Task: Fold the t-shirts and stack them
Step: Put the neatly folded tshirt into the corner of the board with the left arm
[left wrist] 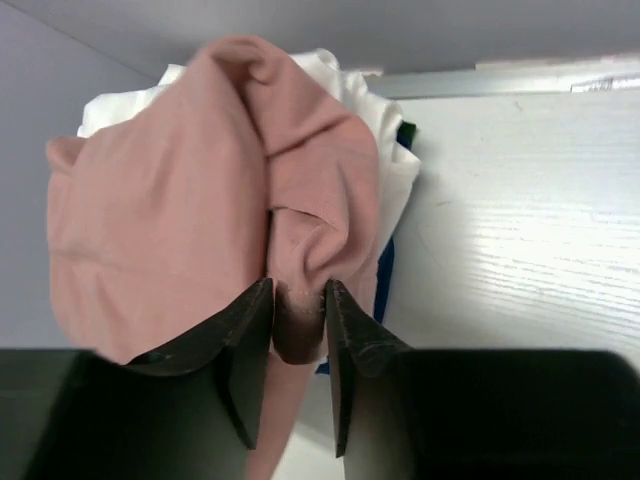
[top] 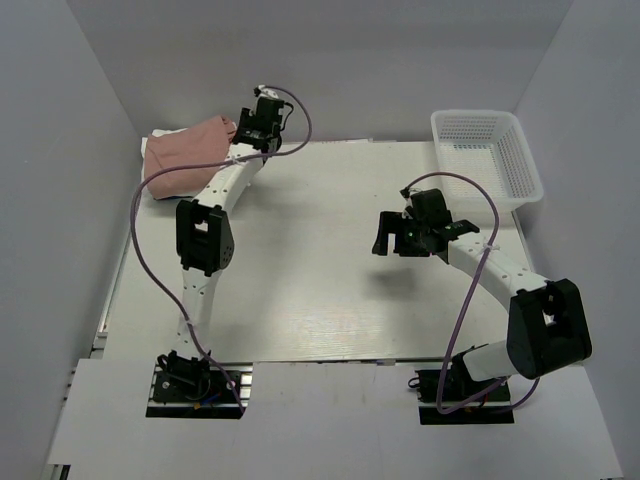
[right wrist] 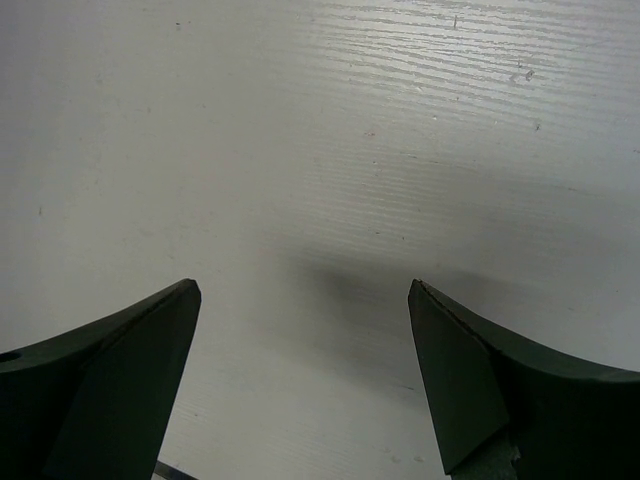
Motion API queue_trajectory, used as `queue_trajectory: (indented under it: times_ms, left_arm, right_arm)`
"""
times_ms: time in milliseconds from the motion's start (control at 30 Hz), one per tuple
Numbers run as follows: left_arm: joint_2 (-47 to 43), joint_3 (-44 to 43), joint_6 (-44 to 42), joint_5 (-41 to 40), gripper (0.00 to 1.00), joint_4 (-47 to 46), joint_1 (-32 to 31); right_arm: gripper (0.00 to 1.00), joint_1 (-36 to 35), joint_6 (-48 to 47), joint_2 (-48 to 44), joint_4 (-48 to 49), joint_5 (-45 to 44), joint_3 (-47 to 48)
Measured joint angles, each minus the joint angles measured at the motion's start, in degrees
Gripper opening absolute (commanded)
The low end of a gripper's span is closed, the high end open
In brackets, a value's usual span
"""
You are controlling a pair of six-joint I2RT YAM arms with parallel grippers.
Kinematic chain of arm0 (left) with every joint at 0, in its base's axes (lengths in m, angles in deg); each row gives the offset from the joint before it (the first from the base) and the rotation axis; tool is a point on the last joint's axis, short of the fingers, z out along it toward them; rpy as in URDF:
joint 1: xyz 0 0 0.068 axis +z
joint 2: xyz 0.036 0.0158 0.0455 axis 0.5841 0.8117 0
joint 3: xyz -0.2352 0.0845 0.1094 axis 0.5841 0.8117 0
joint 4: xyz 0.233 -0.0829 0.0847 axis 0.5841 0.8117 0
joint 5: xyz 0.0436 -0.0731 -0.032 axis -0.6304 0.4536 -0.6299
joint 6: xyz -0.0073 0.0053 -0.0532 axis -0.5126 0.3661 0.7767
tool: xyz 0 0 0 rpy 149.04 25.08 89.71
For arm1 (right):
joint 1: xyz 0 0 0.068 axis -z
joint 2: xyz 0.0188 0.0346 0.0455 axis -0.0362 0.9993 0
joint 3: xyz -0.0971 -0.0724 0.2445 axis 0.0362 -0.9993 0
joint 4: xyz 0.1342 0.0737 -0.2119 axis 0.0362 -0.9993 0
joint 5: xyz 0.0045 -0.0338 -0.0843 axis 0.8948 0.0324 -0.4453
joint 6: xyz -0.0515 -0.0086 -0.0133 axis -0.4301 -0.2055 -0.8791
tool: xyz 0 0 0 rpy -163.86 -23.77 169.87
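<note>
At the far left corner of the table (top: 320, 300), the pink shirt (top: 185, 150) lies in a loose heap against the back wall. The left wrist view shows it bunched on top of a white shirt (left wrist: 395, 160), whose edges stick out behind it and to its right. A strip of something blue shows under the pile, too little of it to tell what it is.

The left arm (top: 205, 235) rises from its base, bends at the elbow and stretches far forward and slightly right, with its wrist reaching the back edge of the table. The left gripper (top: 240, 130) meets the right side of the heap. In its own camera the left gripper (left wrist: 298, 292) has its fingers drawn close together, pinching a fold of the pink shirt (left wrist: 180, 200) between them.

The right arm (top: 500, 270) leans forward and left from its base, forearm low, and its wrist is turned toward the table's middle. The right gripper (top: 392, 238) hangs above bare tabletop, casting a soft shadow. In the right wrist view the right gripper (right wrist: 305, 292) has its fingers spread wide with nothing between them.

A white mesh basket (top: 490, 150) sits at the far right corner, well apart from both grippers.
</note>
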Motion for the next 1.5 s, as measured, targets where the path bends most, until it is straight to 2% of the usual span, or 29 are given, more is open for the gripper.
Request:
queue_trajectory:
  times_ms: [167,433,933,1200,1500]
  left_arm:
    - [-1.2,-2.5,3.4,1.5,0.36,1.3,2.4]
    - [-1.2,-2.2,3.1,1.8,0.36,3.1,5.6]
    - [-0.6,-0.8,4.1,10.3,0.37,3.6,3.2]
    - [1.3,-1.8,4.7,7.5,0.37,3.8,3.8]
    - [3.7,-1.8,4.3,0.3,0.36,3.9,4.6]
  right_arm:
    - [0.91,0.0,0.0,0.1,0.0,0.4,0.0]
    - [0.91,0.3,-0.2,1.1,-0.1,0.8,0.2]
    - [0.91,0.4,-0.2,3.2,-0.3,2.9,0.6]
    - [0.91,0.4,-0.3,3.5,-0.4,3.1,0.8]
    - [0.91,0.6,-0.5,3.6,-0.4,3.6,0.8]
